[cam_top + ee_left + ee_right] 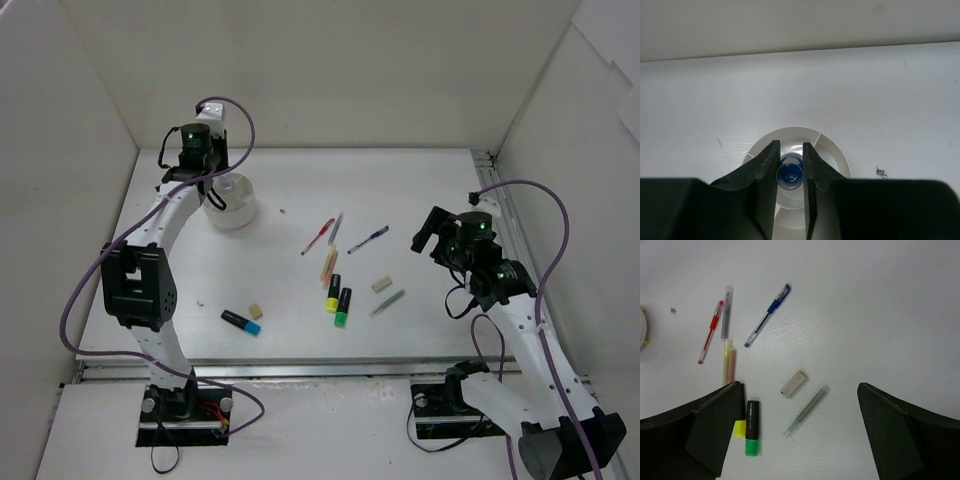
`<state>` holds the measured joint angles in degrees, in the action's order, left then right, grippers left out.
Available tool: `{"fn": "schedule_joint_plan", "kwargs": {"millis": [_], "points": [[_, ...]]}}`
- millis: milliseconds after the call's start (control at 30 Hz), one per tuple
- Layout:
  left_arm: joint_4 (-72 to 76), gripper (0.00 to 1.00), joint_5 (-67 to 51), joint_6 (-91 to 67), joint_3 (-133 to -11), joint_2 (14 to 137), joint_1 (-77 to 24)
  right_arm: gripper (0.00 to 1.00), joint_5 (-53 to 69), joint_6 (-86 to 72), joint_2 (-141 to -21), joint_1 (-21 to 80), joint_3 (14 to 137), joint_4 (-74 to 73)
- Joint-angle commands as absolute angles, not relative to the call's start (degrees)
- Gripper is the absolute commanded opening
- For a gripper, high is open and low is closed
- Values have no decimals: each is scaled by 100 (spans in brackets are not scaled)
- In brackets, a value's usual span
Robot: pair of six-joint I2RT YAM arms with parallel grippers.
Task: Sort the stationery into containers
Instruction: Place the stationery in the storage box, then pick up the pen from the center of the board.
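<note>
My left gripper point(791, 145) is shut on the white-blue tube point(790, 174), which I see end-on, right above the white divided bowl point(836, 156) at the table's back left point(240, 212). My right gripper point(800, 386) hovers open and empty over the loose stationery. Below it lie a beige eraser point(793, 384), a grey-green pen point(806, 411), a green-ended highlighter point(752, 427) and a yellow-ended highlighter point(740, 428) partly behind a finger. Farther off are a red pen point(710, 332), a grey pen point(726, 312), a blue pen point(767, 315) and a cream stick point(729, 365).
A blue-ended highlighter point(241, 322) and a second beige eraser point(255, 311) lie near the front left of the table. White walls enclose the table on the left, back and right. A small dark speck point(881, 173) marks the surface beside the bowl.
</note>
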<state>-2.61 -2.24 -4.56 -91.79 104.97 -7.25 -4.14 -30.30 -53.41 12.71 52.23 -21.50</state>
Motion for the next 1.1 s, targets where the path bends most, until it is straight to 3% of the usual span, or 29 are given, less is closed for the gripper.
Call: {"fn": "schedule_joint_plan", "kwargs": {"millis": [0,133,300,333,400,433,500,533,567,833,1067], "points": [[141,0,-264,-518,-9511,10327,-659,98,-729,-3023,-5247,1222,5256,-2179],[88,0,-255,-606,-9343,10230,-659,98,-721,-3015,-5247,1204,5300,-2215],[-465,21,-158,-703,-9571,10275,-659,98,-396,-2778,-5370,1213,5335,-2250],[-483,32,-167,-712,-9571,10257,-659,98,-178,-2690,-5370,1213,5361,-2267],[-545,43,-202,-738,-9501,10108,-659,98,-44,-2435,-5370,1265,5370,-2311],[-528,55,-237,-747,-9440,10029,-659,98,-87,-2391,-5370,1318,5361,-2329],[-466,65,-255,-782,-9247,9757,-659,98,-236,-2303,-5335,1555,5344,-2390],[-440,88,-264,-800,-9176,9660,-659,98,-263,-2294,-5326,1634,5335,-2399],[-431,99,-272,-817,-9045,9450,-659,98,-229,-2250,-5309,1730,5318,-2399],[-606,100,-142,-1317,-7780,7572,-940,98,-553,-2151,-5809,3196,5203,-2443],[-835,100,298,-2266,-5443,5477,-1915,98,-1134,-2627,-6582,4428,4949,-2426]]}}
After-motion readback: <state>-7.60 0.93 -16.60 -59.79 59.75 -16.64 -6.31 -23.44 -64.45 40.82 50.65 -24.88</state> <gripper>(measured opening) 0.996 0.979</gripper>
